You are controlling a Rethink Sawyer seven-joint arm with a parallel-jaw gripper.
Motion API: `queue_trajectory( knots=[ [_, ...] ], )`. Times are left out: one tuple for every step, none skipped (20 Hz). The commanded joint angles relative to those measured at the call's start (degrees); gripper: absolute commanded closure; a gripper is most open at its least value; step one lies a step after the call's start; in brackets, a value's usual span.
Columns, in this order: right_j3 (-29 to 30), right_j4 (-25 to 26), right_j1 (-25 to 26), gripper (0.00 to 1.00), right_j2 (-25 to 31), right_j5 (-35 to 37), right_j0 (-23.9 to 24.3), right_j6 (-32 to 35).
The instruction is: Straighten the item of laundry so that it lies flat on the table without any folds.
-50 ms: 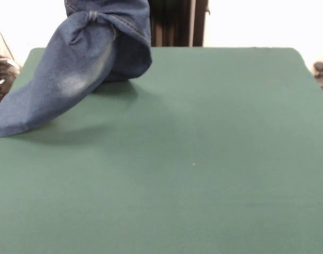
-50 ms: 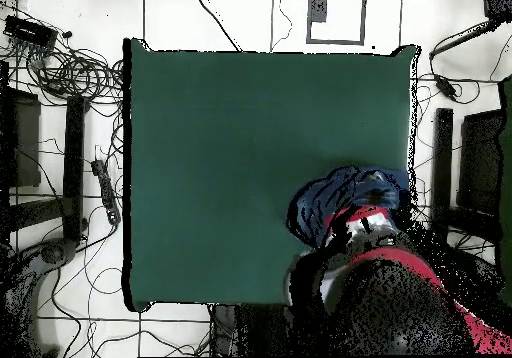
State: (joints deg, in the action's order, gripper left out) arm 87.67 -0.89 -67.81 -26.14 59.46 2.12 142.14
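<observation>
A: Over the far left corner of the wide dark green cloth table [image 1: 204, 159] in the front view, the faded blue denim jeans [image 1: 77, 69] hang bunched, one leg trailing past the edge; a lift is in hand, I judge.

B: The red and black arm [image 2: 385, 249] shows only overhead; its claw is closed on the jeans; next, carry the bundle inward and lower it spreading.

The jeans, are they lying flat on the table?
No, the jeans hang bunched from above, and only a lower part reaches the table.
</observation>
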Motion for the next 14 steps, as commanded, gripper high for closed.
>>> queue_trajectory(
  knots=[
    [-6.0, -4.2, 7.0, 1.0, -0.6, 9.9, -4.7, 29.2],
    [-7.1, -4.2, 7.4, 1.0, -1.0, 11.0, -5.0, 29.6],
    [-9.1, -3.5, 8.3, 1.0, -1.6, 13.1, -5.5, 30.0],
    [-9.8, -3.2, 8.7, 1.0, -1.9, 13.5, -5.5, 29.2],
    [-9.8, -2.9, 8.7, 1.0, -1.6, 13.3, -5.1, 27.3],
    [-9.6, -2.8, 8.7, 1.0, -1.4, 12.6, -4.7, 26.2],
    [-9.4, -2.4, 8.6, 1.0, -1.3, 12.2, -4.3, 24.4],
    [-9.1, -1.9, 8.5, 1.0, -1.1, 11.8, -3.9, 22.7],
    [-8.2, -1.6, 8.2, 1.0, -0.9, 11.0, -3.8, 21.4],
    [-8.0, -1.6, 8.2, 1.0, -0.6, 10.4, -3.4, 20.5],
    [-7.8, -1.5, 8.2, 1.0, -0.3, 9.9, -3.1, 19.7],
    [-7.6, -1.5, 8.3, 1.0, -0.1, 9.4, -2.8, 18.8],
    [-7.4, -2.0, 8.5, 1.0, 0.4, 8.8, -2.3, 18.3],
    [-7.5, -2.2, 8.7, 1.0, 0.6, 8.6, -2.1, 18.0]
  ],
)
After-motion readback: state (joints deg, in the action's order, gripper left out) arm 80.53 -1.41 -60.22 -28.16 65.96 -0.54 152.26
